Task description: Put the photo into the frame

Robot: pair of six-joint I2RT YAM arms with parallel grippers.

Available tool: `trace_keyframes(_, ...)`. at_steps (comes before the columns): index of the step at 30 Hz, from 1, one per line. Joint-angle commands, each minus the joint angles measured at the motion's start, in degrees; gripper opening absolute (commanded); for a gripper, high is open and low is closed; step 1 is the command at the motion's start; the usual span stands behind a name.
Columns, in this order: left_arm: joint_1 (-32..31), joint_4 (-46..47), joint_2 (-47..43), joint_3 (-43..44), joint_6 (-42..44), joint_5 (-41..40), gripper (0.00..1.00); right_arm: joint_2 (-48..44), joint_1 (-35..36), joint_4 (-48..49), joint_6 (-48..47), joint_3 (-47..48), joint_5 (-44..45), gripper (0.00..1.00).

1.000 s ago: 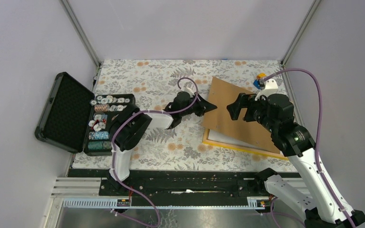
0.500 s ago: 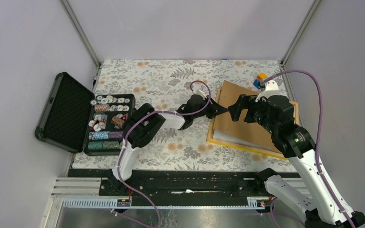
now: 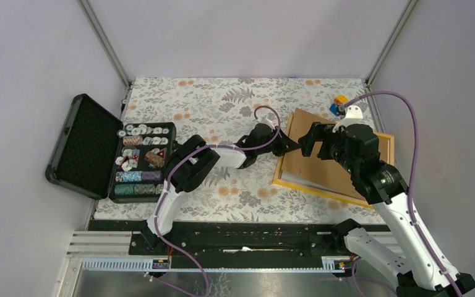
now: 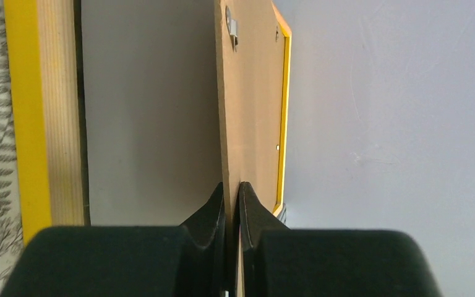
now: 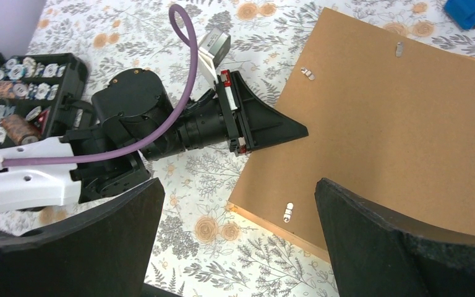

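The yellow-orange frame lies on the right of the table. In the left wrist view its near rail shows at the left. The photo lies in it with its white back up, and a pale strip of it shows under the board. The brown backing board lies tilted over both, its left edge lifted. My left gripper is shut on that left edge. My right gripper hangs open and empty above the board's near-left corner.
An open black case of poker chips stands at the left of the flowered tablecloth. A small blue and orange toy sits at the back right corner. The enclosure walls close in the sides and back.
My left gripper has moved right with the backing board, which now covers less of the frame. The right gripper has stayed open above it.
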Motion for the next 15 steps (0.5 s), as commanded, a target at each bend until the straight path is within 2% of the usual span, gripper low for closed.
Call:
trace_keyframes(1, -1.3, -10.6, 3.2, 5.4, 8.9, 3.7, 0.05, 1.2, 0.3, 2.0, 1.9, 0.3, 3.4, 1.00)
trace_keyframes(3, -1.8, -11.9, 3.2, 7.1, 11.3, 4.4, 0.02, 0.9, 0.3, 2.6, 2.4, -0.2, 2.2, 1.00)
trace_keyframes(8, -2.2, -12.0, 2.8, 8.9, 15.3, 5.9, 0.03, 0.2, 0.3, 3.2, 3.3, -1.5, 2.0, 1.00)
trace_keyframes(15, -2.4, -18.9, 5.0, 12.8, 15.9, 7.5, 0.22, 1.9, 0.2, 2.6, 6.1, -1.6, 4.5, 1.00)
